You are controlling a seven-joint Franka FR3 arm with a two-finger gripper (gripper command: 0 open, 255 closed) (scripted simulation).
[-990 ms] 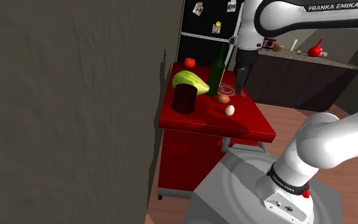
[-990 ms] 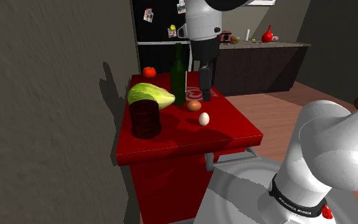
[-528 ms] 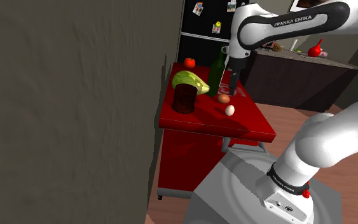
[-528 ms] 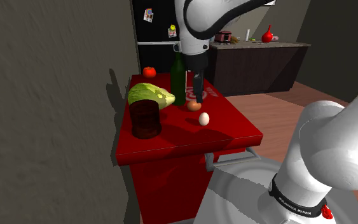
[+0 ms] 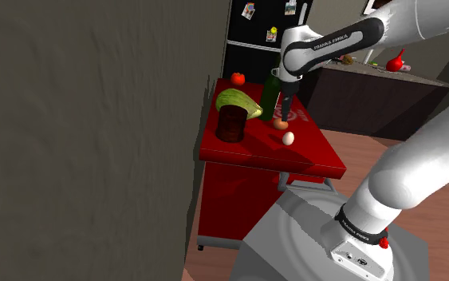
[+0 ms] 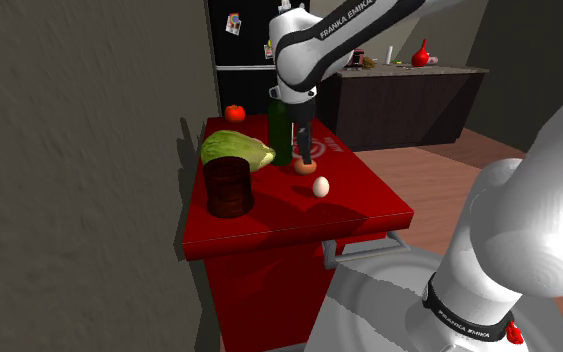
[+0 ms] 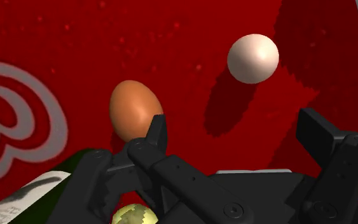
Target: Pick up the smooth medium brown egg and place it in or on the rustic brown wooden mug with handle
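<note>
brown egg (image 7: 135, 109) beside gripper (image 7: 234, 130), outside its spread jaws

Pale egg (image 7: 253, 58), green bottle (image 6: 279, 142), tomato (image 6: 234, 113), green squash (image 6: 231, 150), red table (image 6: 361, 196)

Whole scene is rendering dim. Grey wall (image 5: 87, 120) is sitting in flat murk. White arm (image 6: 529, 230) is showing brightest and is casting a soft shadow on that wall in the second exterior view. Red table (image 6: 369, 195) top is catching the most light; its front face is going dark. Pale egg (image 7: 252, 57) is throwing a hard dark shadow toward the brown egg (image 7: 133, 111). Mug (image 6: 228, 188) is reading nearly black. Edges are rendering crisp.
</note>
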